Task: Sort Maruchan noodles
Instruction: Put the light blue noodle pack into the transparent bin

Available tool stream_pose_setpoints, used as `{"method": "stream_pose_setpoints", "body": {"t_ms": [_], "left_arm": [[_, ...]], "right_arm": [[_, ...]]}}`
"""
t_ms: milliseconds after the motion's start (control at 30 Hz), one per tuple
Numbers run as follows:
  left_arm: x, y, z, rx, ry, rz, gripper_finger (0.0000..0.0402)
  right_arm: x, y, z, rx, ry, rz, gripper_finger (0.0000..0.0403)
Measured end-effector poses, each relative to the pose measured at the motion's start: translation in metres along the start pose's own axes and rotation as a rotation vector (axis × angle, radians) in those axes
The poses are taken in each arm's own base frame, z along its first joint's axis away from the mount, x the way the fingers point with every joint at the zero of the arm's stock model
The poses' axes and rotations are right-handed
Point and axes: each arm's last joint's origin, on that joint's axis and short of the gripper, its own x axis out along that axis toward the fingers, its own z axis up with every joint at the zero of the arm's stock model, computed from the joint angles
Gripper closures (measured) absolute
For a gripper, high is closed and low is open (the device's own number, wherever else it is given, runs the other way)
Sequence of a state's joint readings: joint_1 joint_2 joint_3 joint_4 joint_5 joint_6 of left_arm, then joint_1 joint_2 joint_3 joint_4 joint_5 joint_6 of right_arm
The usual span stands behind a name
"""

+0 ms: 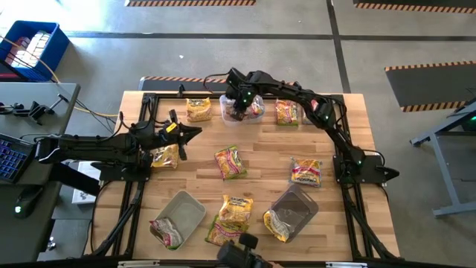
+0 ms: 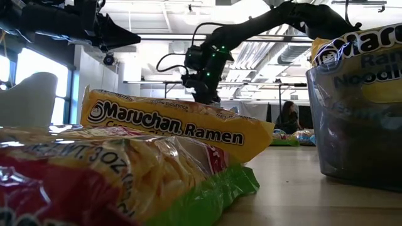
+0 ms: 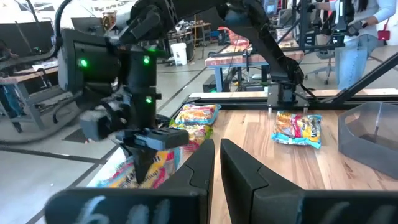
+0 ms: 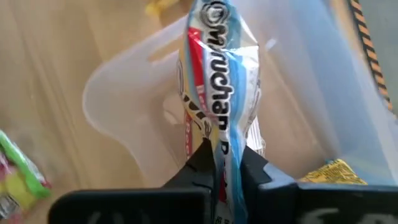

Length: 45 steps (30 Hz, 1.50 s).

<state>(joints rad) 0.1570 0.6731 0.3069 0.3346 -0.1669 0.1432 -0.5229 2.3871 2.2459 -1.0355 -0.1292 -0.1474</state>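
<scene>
Workshop floor of grey concrete with hazard-striped tape, open shelving and benches beyond; a seated person [image 2: 289, 117] far behind the table. Surface: one pale wooden table [image 1: 253, 152] on a black frame. Item one, clear tub [image 1: 239, 109] at the table's far edge, taken here as the landmark. Right gripper [image 1: 238, 106] hangs directly above this tub, fingers clamped tight on a red, white and blue Maruchan packet [image 4: 219, 93] held on edge over the tub's opening; a yellow packet corner [image 4: 336, 172] shows inside the tub. Item two, yellow packet [image 1: 198, 109] just beside the tub on the left arm's side. Item three, packet [image 1: 287, 112] just beside the tub on the other side. Item four, pink and green packet [image 1: 230, 161] nearer the table's middle, well apart from the tub. Item five, packet [image 1: 306, 172] further toward the right arm's base. Item six, left gripper [image 1: 195, 132], well apart from the tub over the table's left side, fingers close together with only a slim gap and nothing between them; a yellow packet [image 1: 165, 156] lies just beside it. Item seven, two more tubs at the near edge, far from the landmark: a grey one [image 1: 181, 214] and a darker one [image 1: 295, 209], each with a packet in it, and loose packets [image 1: 232, 217] between them.
</scene>
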Motion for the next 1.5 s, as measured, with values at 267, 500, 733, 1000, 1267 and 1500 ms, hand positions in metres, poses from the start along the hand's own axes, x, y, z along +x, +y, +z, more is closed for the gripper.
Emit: {"method": "stream_pose_setpoints", "body": {"t_ms": [267,500,733,1000,1267,1500], "left_arm": [[0.0,0.0,0.0,-0.011,0.001,0.0,0.0383],[0.0,0.0,0.0,-0.035,0.001,0.0,0.0383],[0.0,0.0,-0.001,-0.058,0.005,-0.001,0.0383],[0.0,0.0,-0.001,-0.07,0.006,-0.001,0.0383],[0.0,0.0,-0.001,-0.086,0.008,-0.002,0.0383],[0.0,0.0,-0.002,-0.087,0.017,-0.003,0.0383]], "right_arm": [[-0.045,-0.009,0.013,0.387,-0.119,-0.064,0.0399],[-0.057,-0.012,0.003,0.749,-0.085,-0.199,0.0401],[-0.049,-0.015,-0.004,0.922,-0.081,-0.327,0.0402],[-0.048,-0.012,-0.005,1.123,-0.126,-0.396,0.0402],[-0.023,-0.005,-0.004,1.173,-0.133,-0.438,0.0403],[-0.007,-0.001,-0.005,1.197,-0.12,-0.458,0.0403]]}}
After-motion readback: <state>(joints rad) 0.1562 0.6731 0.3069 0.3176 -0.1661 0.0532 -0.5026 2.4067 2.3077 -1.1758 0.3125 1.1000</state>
